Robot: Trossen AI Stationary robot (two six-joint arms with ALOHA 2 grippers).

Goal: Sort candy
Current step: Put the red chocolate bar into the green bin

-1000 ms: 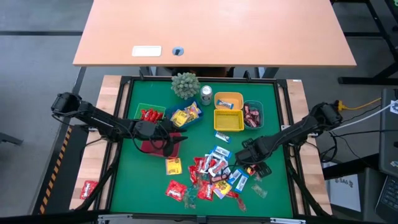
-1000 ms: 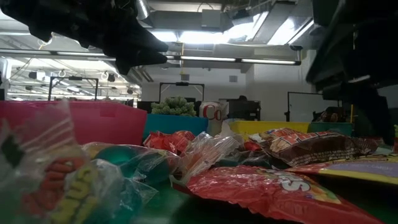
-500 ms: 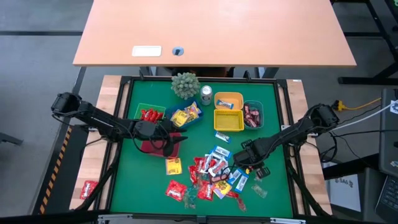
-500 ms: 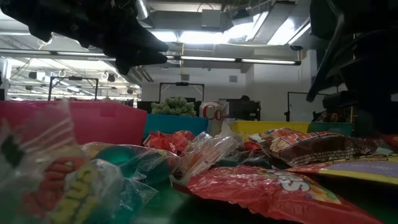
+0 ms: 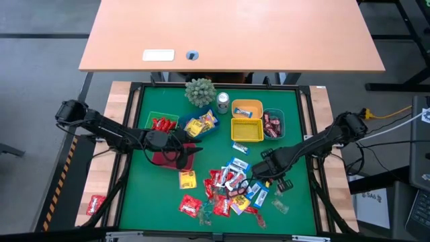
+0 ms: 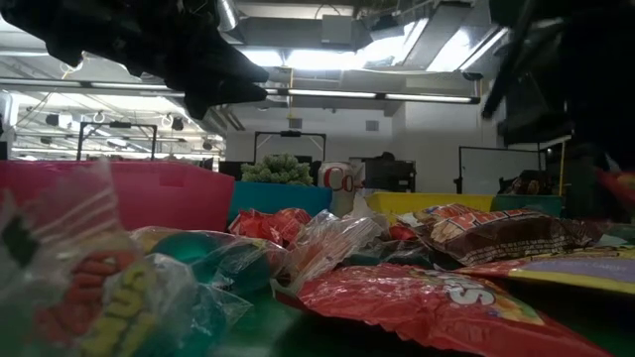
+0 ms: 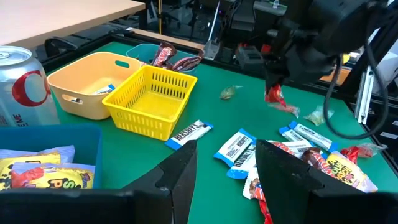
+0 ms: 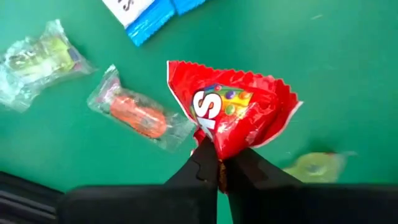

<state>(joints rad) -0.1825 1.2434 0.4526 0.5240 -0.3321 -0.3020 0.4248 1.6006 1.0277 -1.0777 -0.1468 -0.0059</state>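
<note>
The left gripper [image 5: 190, 152] is held open and empty above the pink bin [image 5: 161, 158], the candy pile [image 5: 232, 188] spread to its right. A red candy packet [image 8: 233, 114] is pinched between the closed fingers of the right gripper [image 8: 219, 171], lifted clear of the green mat [image 8: 348, 62].
</note>
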